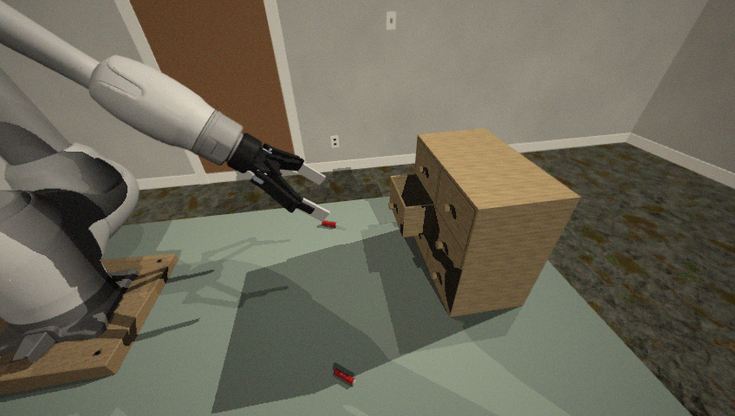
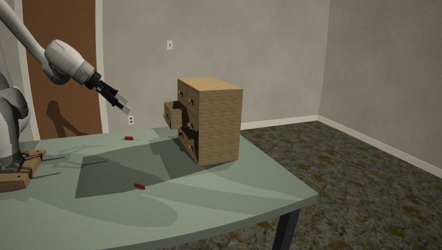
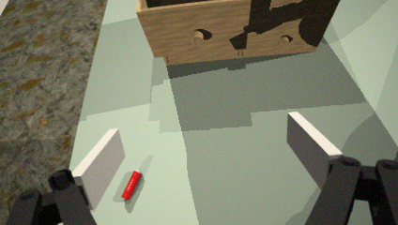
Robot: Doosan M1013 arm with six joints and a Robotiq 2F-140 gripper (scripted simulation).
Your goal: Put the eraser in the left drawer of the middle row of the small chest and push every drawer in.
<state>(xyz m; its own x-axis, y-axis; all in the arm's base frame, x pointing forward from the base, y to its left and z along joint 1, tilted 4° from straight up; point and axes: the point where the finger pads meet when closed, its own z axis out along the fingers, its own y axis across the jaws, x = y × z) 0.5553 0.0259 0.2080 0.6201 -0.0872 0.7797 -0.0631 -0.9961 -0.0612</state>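
A small red eraser-like piece (image 1: 328, 224) lies on the green table near its far edge, left of the wooden chest (image 1: 482, 216). It also shows in the exterior view (image 2: 128, 137) and in the wrist view (image 3: 131, 185). My gripper (image 1: 321, 196) is open and empty. It hovers above this piece, tilted down; in the wrist view the piece lies just inside the left finger of the gripper (image 3: 204, 127). The left drawer of the chest's middle row (image 1: 410, 205) stands pulled out partway; it also shows in the wrist view (image 3: 202, 33). The other drawers look pushed in.
A second small red piece (image 1: 343, 376) lies near the table's front, also seen in the exterior view (image 2: 139, 185). The arm's wooden base plate (image 1: 77, 329) sits at the left. The table's far edge is close behind the gripper.
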